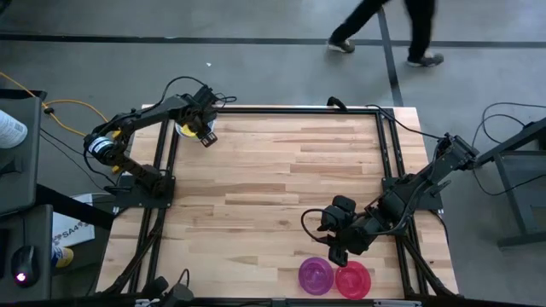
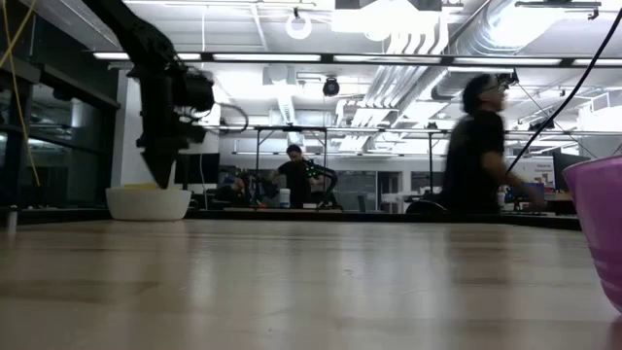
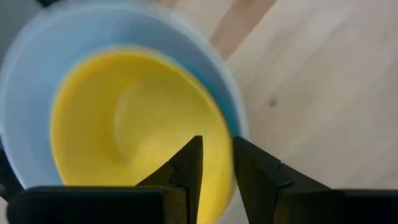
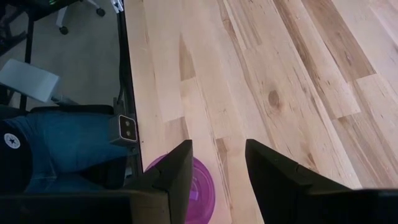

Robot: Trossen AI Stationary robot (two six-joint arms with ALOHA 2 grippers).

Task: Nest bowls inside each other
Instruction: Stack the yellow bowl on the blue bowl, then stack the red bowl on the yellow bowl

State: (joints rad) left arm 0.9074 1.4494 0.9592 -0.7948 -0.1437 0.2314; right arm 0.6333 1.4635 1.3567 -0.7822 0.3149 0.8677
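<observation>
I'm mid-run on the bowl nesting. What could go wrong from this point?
1. The left claw is over the yellow bowl's rim; lifting carelessly could drag it out of the blue bowl.
2. That stack sits at the table's far left corner, so a nudge might push it off.
3. The purple bowl and red bowl sit together at the near edge; the right claw may bump one while grasping the other.

The desk [image 1: 273, 179] is pale planked wood with visible grain and knots, smooth and faintly sheened, framed in black metal; the yellow bowl [image 3: 134, 124] and purple bowl [image 1: 315, 275] look like smooth, slightly glossy plastic, and the left fingers [image 3: 186, 171] seem matt black plastic.
</observation>
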